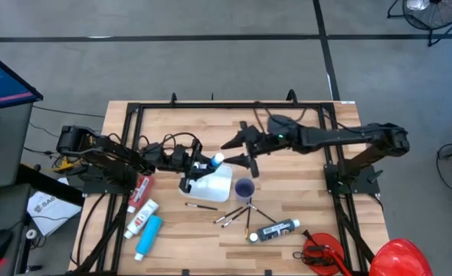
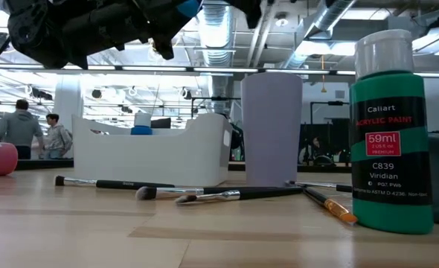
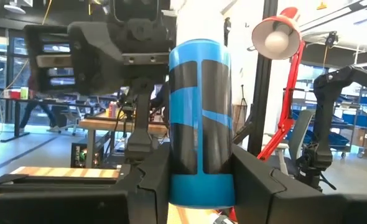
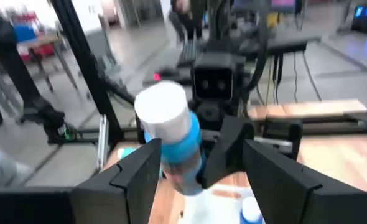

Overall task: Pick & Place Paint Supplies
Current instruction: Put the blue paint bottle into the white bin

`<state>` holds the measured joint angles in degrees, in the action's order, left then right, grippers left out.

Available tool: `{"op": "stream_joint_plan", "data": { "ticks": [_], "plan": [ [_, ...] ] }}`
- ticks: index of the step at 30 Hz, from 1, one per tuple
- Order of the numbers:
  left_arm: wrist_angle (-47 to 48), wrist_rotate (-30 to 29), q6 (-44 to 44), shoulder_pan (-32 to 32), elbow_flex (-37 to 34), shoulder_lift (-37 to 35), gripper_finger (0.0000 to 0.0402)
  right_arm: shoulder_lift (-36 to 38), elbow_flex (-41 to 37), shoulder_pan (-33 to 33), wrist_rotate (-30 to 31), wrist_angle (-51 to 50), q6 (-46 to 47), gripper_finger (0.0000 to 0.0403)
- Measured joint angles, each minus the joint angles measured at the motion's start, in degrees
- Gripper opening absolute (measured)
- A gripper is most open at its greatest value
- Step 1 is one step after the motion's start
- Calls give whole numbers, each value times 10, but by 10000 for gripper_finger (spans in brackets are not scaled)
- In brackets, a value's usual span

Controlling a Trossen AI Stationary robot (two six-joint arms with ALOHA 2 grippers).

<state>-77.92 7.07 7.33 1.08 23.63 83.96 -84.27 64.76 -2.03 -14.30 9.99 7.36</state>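
The left gripper (image 3: 201, 180) clamps a smooth blue bottle (image 3: 200, 118) above the white plastic bin (image 1: 214, 184). The right gripper (image 1: 241, 149) hangs open beside its white cap (image 4: 162, 104). Thin brushes (image 1: 237, 216) lie nearby.

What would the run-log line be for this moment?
left gripper: shut on blue bottle, above white bin | right gripper: open, facing the bottle

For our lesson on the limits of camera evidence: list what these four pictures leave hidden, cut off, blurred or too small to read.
- Inside of the white bin: low view, its front wall hides the contents.
- Blue bottle back: left wrist view, turned away from the camera.
- Blue bottle label: right wrist view, motion blur.
- Print on the white tube: high view, too small.
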Motion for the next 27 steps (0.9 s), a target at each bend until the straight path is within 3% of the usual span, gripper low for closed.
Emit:
{"op": "stream_joint_plan", "data": {
  "ticks": [13, 20, 27],
  "plan": [
    [5, 3, 0, 1, 0, 0, 113, -96, 125, 24, -7, -111, -34, 219],
    [4, -2, 0, 1, 0, 0, 113, -93, 157, 19, 6, -174, -43, 212],
    [4, 0, 1, 1, 0, 0, 113, -93, 157, 19, 7, -160, -48, 199]
  ]
}}
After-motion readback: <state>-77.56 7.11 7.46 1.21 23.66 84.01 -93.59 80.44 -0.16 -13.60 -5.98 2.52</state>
